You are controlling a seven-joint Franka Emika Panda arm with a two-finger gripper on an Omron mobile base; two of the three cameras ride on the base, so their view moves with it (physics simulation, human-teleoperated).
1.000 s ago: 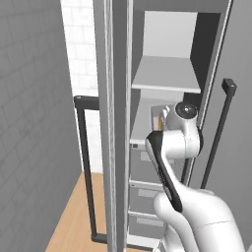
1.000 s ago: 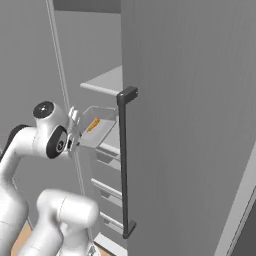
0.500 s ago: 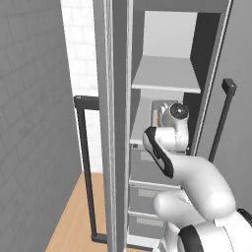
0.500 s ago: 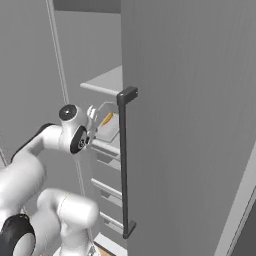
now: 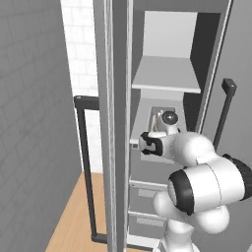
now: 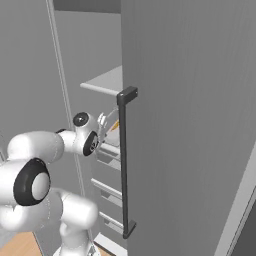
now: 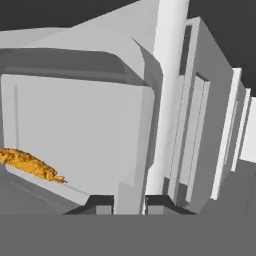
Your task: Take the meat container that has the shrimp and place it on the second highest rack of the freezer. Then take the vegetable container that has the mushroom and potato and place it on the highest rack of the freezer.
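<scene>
The freezer (image 5: 211,54) stands open, its door (image 6: 190,125) swung out on the left. My gripper (image 7: 130,202) is shut on the rim of the meat container (image 7: 75,125), a shallow grey tray with the orange shrimp (image 7: 30,164) lying at one edge. My hand (image 5: 169,118) reaches into the compartment under the highest rack (image 5: 167,74), and the tray (image 5: 160,114) sits at or just above the second highest rack (image 5: 142,125); I cannot tell if they touch. From the right side, the gripper (image 6: 105,122) and a sliver of shrimp (image 6: 114,125) show beside the door handle (image 6: 123,160).
Grey drawers (image 5: 147,197) fill the freezer below the tray. A tall grey panel (image 5: 115,123) and a second dark bar handle (image 5: 83,162) stand left of the opening. A grey wall (image 5: 29,123) and a wooden floor (image 5: 74,221) lie further left.
My hand has pushed deeper into the freezer with the tray, now under the top shelf. The elbow has swung up and closer to the cameras.
</scene>
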